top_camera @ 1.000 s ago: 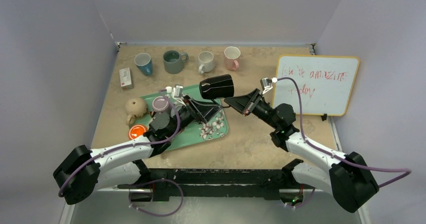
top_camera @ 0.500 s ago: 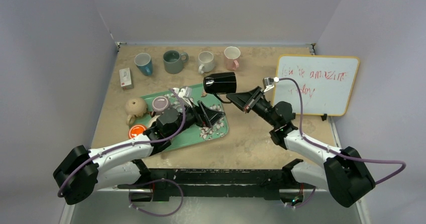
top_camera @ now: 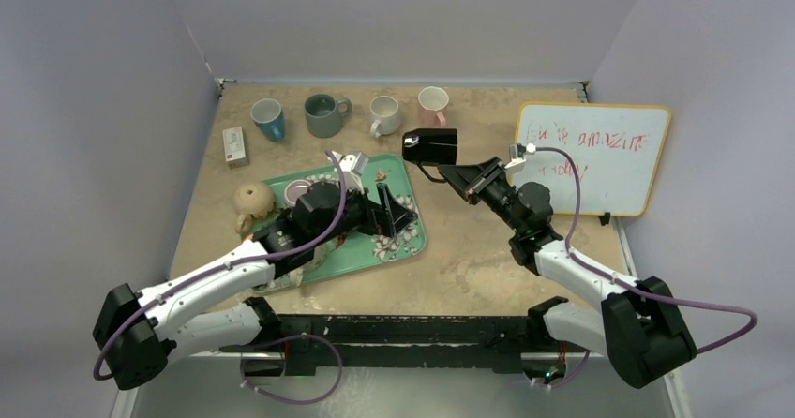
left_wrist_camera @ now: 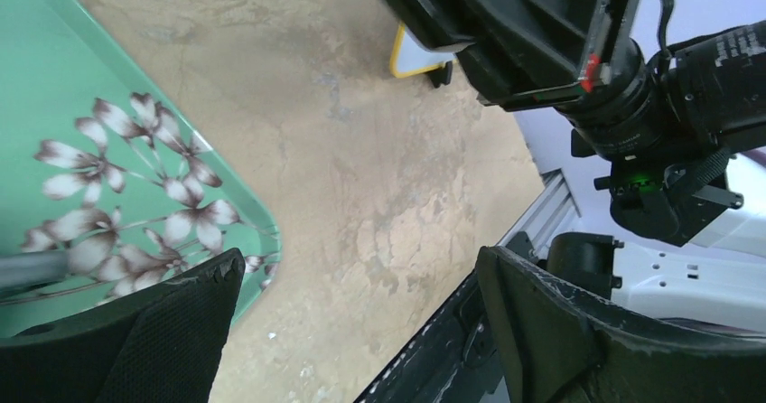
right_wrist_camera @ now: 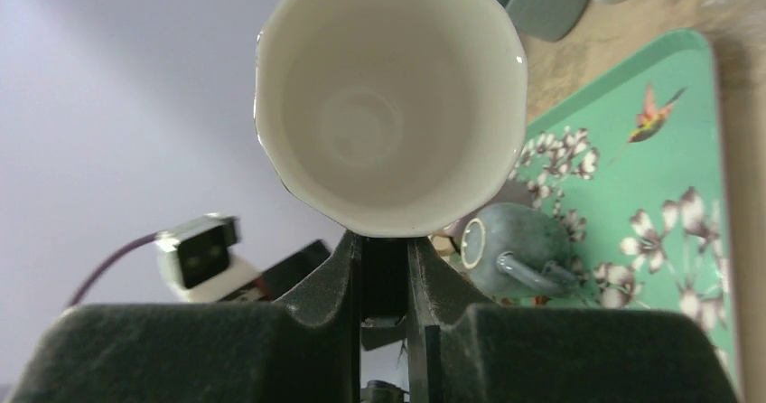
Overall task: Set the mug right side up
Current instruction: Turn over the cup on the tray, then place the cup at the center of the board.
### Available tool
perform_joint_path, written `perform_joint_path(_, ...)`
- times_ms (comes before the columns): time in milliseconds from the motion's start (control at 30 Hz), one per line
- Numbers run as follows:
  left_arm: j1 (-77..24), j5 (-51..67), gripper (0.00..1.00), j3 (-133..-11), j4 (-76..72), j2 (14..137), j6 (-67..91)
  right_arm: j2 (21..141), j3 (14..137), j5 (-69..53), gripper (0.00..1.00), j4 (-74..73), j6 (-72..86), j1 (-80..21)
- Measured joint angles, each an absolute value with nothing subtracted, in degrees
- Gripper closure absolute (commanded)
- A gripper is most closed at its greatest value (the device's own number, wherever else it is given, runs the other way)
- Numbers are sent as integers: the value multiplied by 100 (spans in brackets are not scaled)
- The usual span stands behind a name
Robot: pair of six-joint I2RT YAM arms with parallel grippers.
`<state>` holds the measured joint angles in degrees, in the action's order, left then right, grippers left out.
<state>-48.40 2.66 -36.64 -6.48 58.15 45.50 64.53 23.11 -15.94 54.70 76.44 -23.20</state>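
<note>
The black mug (top_camera: 430, 145) with a white inside is held in the air, above the table between the tray and the whiteboard. My right gripper (top_camera: 452, 169) is shut on its handle. In the right wrist view the mug's mouth (right_wrist_camera: 388, 105) faces the camera, and the gripper (right_wrist_camera: 386, 272) clamps the dark handle just below the rim. The mug lies roughly on its side. My left gripper (top_camera: 394, 214) is open and empty over the right end of the green flowered tray (top_camera: 412, 243). Its fingers (left_wrist_camera: 163, 331) are spread wide over the tray corner (left_wrist_camera: 108, 132) and bare table.
Blue (top_camera: 268, 118), grey-green (top_camera: 324, 115), white (top_camera: 384, 115) and pink (top_camera: 433, 107) mugs stand along the back. A whiteboard (top_camera: 591, 156) lies at the right. A grey mug (top_camera: 300, 193) lies on the tray. A tan round thing (top_camera: 253, 198), an orange disc (top_camera: 255, 246) and a small box (top_camera: 234, 146) are at the left.
My right gripper has carried the black mug to the right, away from the tray, and turned it. My left arm has come down a little; its gripper stays open.
</note>
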Motion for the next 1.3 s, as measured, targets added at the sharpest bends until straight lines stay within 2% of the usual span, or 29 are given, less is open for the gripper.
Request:
perform_joint_path(200,-4840,152,0,-5046,1288,5723,3697,6451,2311,-1459,100,4998,7443,-2167)
perform_joint_path(400,-4840,97,0,-5684,2486,5374,2731,6248,2311,-1234,100,4254,6910,-2115)
perform_joint_path(767,-4838,-670,0,-5349,3420,4794,1881,5723,2357,-661,100,2381,5380,-2093)
perform_joint_path(1300,-4840,-327,0,-5323,4010,3916,1216,6184,3557,110,100,351,3345,-2196)
